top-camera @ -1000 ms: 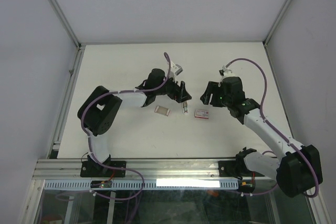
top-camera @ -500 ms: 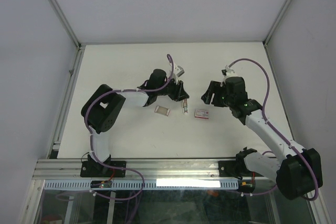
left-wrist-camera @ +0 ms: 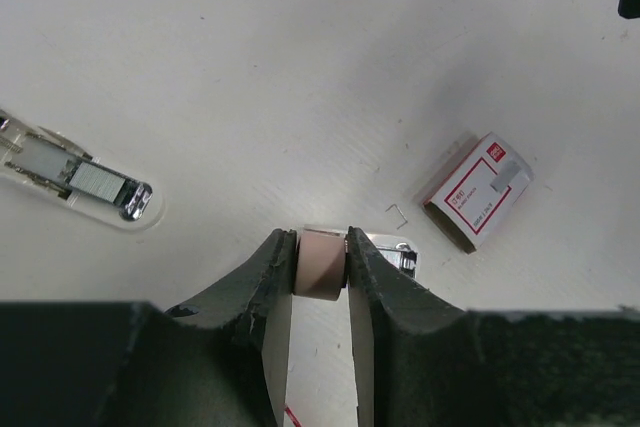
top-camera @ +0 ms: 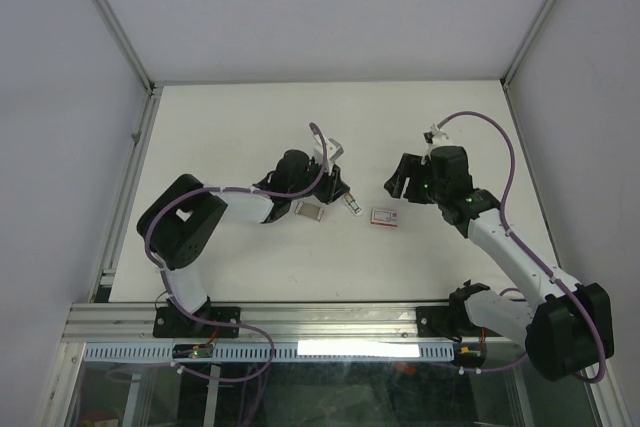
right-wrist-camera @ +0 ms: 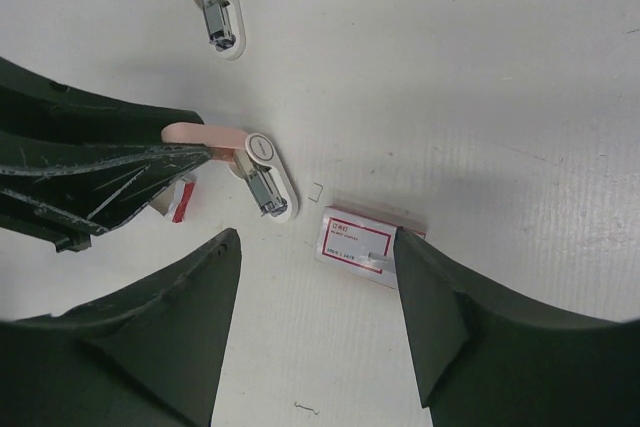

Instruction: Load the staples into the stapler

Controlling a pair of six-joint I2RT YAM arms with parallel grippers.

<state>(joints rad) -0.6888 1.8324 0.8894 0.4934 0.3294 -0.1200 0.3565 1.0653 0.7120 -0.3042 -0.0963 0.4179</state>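
My left gripper [left-wrist-camera: 320, 247] is shut on the pale pink end of the stapler [left-wrist-camera: 322, 267], whose silvery metal part [left-wrist-camera: 395, 250] pokes out to the right. From above, the left gripper [top-camera: 338, 195] holds the stapler [top-camera: 353, 206] at mid-table. In the right wrist view the stapler [right-wrist-camera: 262, 179] lies low on the table, its pink end in the left fingers [right-wrist-camera: 120, 172]. The red-and-white staple box [top-camera: 385, 216] lies just to its right. My right gripper [right-wrist-camera: 318, 247] hangs open above the box [right-wrist-camera: 365, 242], nothing between its fingers.
A second small white piece [left-wrist-camera: 75, 179] carrying a ribbed grey strip like staples lies left of the stapler [top-camera: 310, 210]. One loose staple [left-wrist-camera: 395, 212] rests between stapler and box, another [right-wrist-camera: 305, 408] nearer me. A red-and-white scrap [right-wrist-camera: 180, 197] sits under the left fingers.
The left gripper has come down toward the near side and shut on the stapler's pink end, and the stapler has turned slightly. The right gripper has barely moved.
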